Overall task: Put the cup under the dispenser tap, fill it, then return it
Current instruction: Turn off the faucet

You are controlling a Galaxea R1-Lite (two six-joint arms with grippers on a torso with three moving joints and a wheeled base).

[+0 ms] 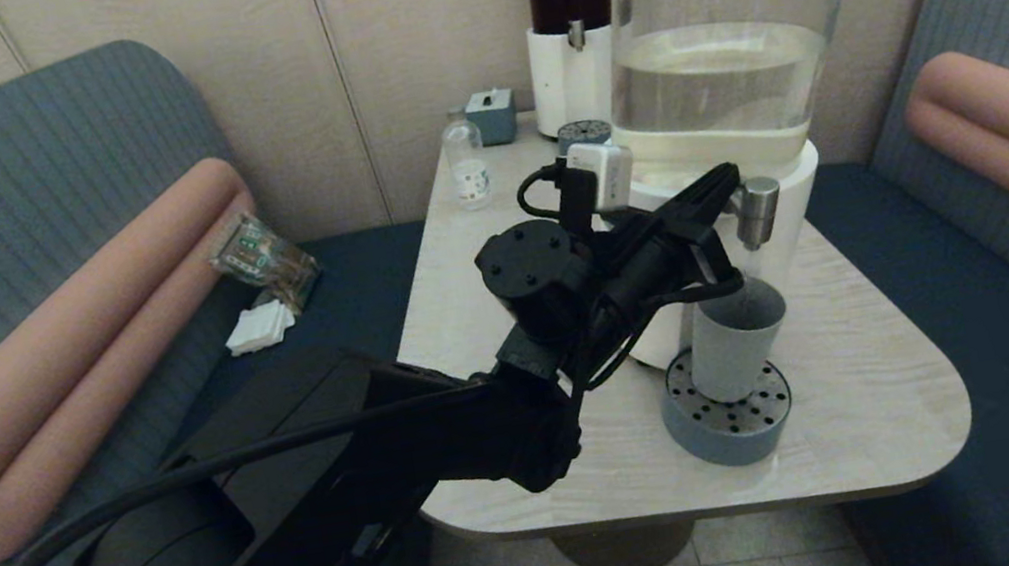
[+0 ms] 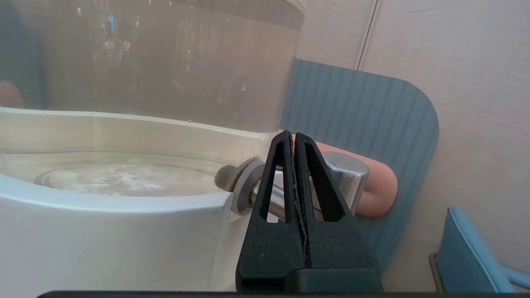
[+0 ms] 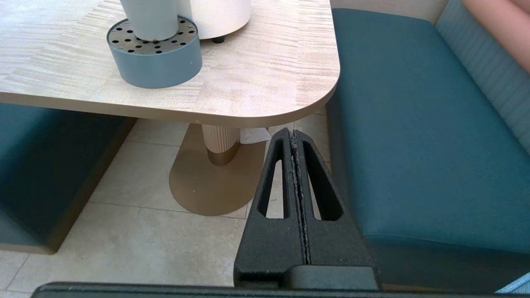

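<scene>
Right gripper (image 3: 295, 134) is idling pinched together and empty below the table edge; the small grey-blue plastic tumbler (image 1: 736, 337) is standing on the round perforated blue drip tray (image 1: 728, 430). Left gripper (image 2: 293, 138), fingers pressed together holding nothing, is nudging at the short brushed-steel dispenser tap (image 1: 757, 210) above it. Filling step looks underway; next it probably needs a steady press on the tap

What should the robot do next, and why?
Probably press the tap with the left gripper to start the flow. The cup already stands on the drip tray below the tap, and the gripper's shut fingers sit right at the tap. The right gripper waits off the table.
</scene>
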